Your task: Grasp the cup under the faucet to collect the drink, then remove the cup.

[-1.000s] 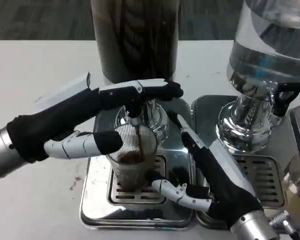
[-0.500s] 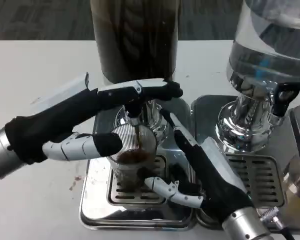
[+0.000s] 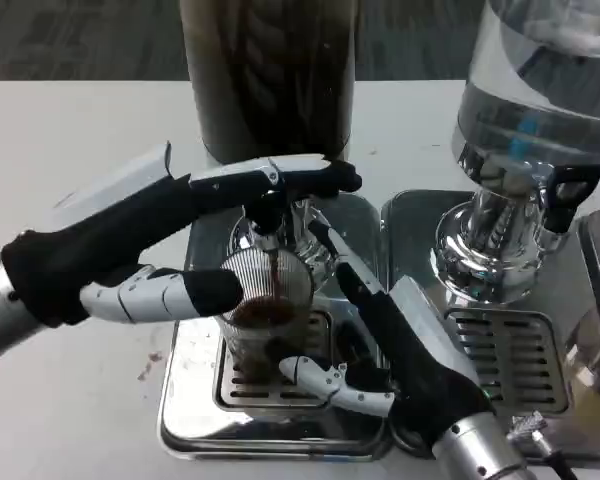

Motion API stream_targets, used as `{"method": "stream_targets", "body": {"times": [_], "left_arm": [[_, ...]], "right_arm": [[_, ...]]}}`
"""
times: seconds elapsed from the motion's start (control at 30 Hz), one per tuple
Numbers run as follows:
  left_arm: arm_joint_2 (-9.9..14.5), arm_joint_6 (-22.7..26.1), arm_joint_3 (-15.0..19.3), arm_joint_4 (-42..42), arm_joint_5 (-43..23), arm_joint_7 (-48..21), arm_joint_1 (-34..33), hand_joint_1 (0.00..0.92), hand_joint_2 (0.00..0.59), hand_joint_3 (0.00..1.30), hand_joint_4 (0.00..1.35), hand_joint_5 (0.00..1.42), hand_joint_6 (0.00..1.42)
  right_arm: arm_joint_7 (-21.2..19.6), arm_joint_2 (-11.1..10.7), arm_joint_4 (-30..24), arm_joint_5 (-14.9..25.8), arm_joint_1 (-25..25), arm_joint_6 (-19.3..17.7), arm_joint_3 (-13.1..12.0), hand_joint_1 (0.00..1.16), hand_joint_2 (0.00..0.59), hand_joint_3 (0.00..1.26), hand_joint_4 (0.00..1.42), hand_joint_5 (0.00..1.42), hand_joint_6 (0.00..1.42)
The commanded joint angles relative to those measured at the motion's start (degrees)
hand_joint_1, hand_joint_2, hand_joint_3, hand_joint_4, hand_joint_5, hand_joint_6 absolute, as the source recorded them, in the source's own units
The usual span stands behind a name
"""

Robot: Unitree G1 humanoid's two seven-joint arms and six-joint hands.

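Observation:
A clear ribbed cup (image 3: 265, 315) stands on the drip tray (image 3: 195, 395) under the faucet (image 3: 272, 215) of the dark drink dispenser (image 3: 270, 75). A thin dark stream runs into it, and it is partly filled. My left hand (image 3: 170, 235) lays its long fingers across the faucet lever and presses it; its thumb (image 3: 175, 292) lies beside the cup's left wall. My right hand (image 3: 400, 350) straddles the cup from the right, with the thumb (image 3: 315, 378) in front of the cup's base and the fingers (image 3: 340, 265) along its far right side. I cannot tell whether they touch it.
A second dispenser (image 3: 535, 100) with clear liquid stands at the right on its own drip tray (image 3: 510, 350), close to my right forearm. A few dark drops (image 3: 150, 365) stain the white table (image 3: 70, 140) left of the tray.
My right hand has slid slightly left and still sits around the cup. The left hand stays on the lever, and the drink level in the cup has risen slightly.

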Motion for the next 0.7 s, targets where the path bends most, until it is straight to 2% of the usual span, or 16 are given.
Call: {"method": "stream_targets", "body": {"times": [0.03,0.33,0.47,0.6,0.7], "left_arm": [[0.76,-1.34,0.17,-0.34,2.19,1.24,0.97,0.000,0.096,0.20,0.13,0.18,0.12],[0.75,-2.02,2.12,-0.22,3.79,5.36,2.17,0.000,0.095,0.19,0.13,0.19,0.13],[1.26,-3.74,3.44,0.06,5.04,7.19,2.79,0.000,0.093,0.19,0.13,0.19,0.13],[0.67,-4.08,5.07,0.81,4.94,9.29,3.41,0.000,0.090,0.19,0.13,0.19,0.14],[-0.10,-3.87,6.27,1.58,5.13,11.71,4.06,0.000,0.056,0.16,0.10,0.16,0.13]], "right_arm": [[-0.38,0.32,0.70,0.17,-1.09,-1.20,0.33,0.61,0.230,0.00,0.00,0.00,0.02],[-0.65,0.52,1.91,0.69,-1.46,-1.72,0.33,0.61,0.230,0.00,0.00,0.00,0.02],[-0.68,0.62,2.32,0.98,-1.50,-2.20,0.27,0.61,0.230,0.00,0.00,0.00,0.02],[-0.79,0.79,2.35,1.06,-1.43,-2.56,0.25,0.61,0.230,0.00,0.00,0.00,0.02],[-0.64,0.86,2.36,1.37,-1.36,-2.64,0.14,0.61,0.228,0.00,0.00,0.00,0.02]]}}
